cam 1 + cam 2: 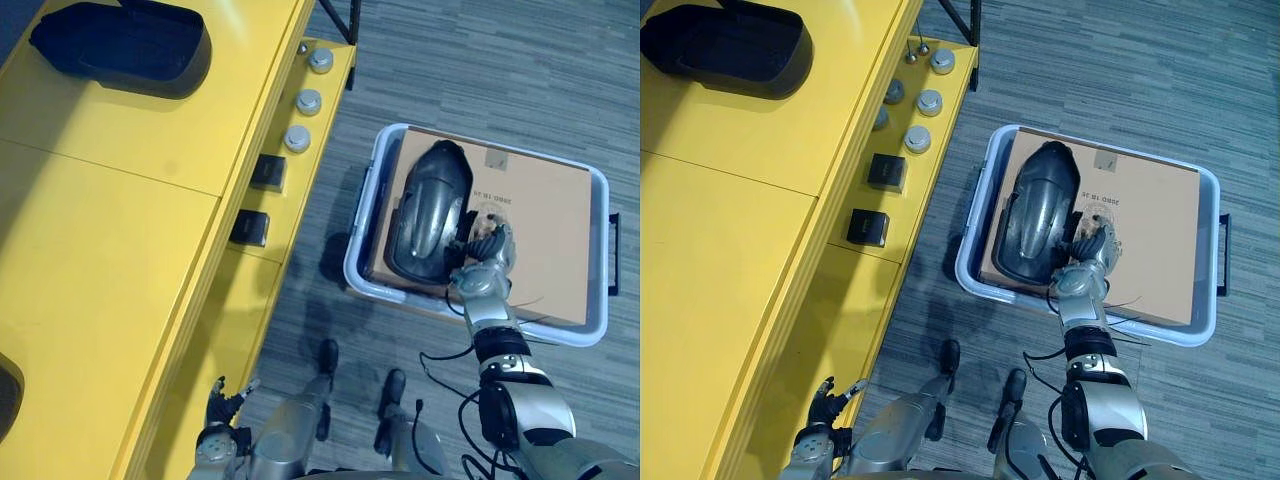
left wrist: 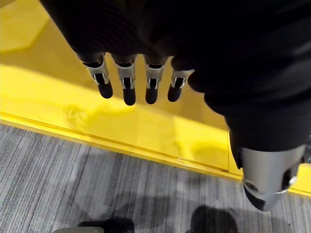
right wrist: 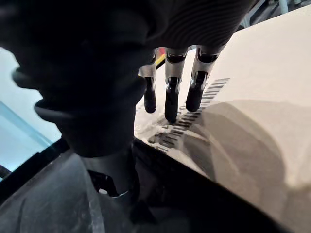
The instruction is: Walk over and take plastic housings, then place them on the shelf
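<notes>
shelf [image 1: 120, 250] left; knobs [image 1: 308, 100], black blocks [image 1: 268, 172] on its ledge; black housing [image 1: 120, 45] on top | bin [image 1: 372, 190] on floor: cardboard [image 1: 545, 230], grey housing [image 1: 430, 210] on it | right hand [image 1: 488, 245] just beside grey housing, fingers straight, gripping nothing | left hand [image 1: 222, 405] relaxed, empty, by shelf

right wrist | we see right hand [image 3: 170, 94] mid-frame, fingers straight, dark tips just above printed cardboard sheet [image 3: 265, 73] | dark plastic housing [image 3: 51, 204] beneath palm | pale blue bin wall [image 3: 17, 133] beside housing
</notes>
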Robot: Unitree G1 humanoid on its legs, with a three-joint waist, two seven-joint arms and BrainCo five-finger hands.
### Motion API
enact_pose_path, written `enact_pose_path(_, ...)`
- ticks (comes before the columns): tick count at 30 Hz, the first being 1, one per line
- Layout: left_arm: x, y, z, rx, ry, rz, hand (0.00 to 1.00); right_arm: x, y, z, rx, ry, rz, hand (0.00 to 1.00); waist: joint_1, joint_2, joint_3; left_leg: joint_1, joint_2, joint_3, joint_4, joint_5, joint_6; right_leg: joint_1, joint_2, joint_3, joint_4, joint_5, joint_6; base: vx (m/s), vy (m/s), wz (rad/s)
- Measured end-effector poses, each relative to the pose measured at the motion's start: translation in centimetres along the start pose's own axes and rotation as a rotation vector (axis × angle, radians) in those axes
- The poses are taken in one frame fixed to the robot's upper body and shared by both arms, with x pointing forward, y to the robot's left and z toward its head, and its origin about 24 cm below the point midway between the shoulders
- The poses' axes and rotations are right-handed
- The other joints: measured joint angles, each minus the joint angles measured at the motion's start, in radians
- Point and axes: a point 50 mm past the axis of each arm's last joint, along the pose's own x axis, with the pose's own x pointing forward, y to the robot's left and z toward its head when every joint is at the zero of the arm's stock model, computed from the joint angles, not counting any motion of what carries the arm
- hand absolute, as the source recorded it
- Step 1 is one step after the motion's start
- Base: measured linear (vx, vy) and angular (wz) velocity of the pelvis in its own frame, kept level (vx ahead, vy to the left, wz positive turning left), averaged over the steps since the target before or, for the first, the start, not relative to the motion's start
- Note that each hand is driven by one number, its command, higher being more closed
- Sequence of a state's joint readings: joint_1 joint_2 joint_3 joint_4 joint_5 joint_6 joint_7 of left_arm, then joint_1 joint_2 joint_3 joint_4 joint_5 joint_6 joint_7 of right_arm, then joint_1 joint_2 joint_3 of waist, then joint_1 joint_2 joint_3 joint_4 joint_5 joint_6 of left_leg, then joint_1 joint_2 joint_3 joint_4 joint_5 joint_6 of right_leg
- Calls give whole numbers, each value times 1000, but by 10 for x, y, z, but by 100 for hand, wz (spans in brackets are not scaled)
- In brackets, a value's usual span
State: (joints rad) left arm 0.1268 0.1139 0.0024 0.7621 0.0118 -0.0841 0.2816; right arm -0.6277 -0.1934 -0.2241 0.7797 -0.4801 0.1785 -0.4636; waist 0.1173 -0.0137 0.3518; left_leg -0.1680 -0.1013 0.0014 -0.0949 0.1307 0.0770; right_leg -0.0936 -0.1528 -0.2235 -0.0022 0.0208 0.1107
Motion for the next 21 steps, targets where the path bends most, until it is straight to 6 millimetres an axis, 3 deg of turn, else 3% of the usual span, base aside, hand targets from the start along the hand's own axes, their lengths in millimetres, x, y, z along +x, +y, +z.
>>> enact_pose_path(13, 0, 2, -5, 5, 20, 4, 0, -3, 10, 3, 32, -14, 69, 100, 0, -5, -3, 0, 0, 0, -1, 1, -2, -1, 0, 1, 1, 0, 0, 9, -7, 0)
enact_pose_path(21, 0, 4, -5, 6, 20, 9, 0, -3, -3, 26, 125, -110, 21, 100, -4, -21, -17, 0, 0, 0, 0, 1, -2, 1, 0, 0, 0, 0, 0, 0, 0, 0)
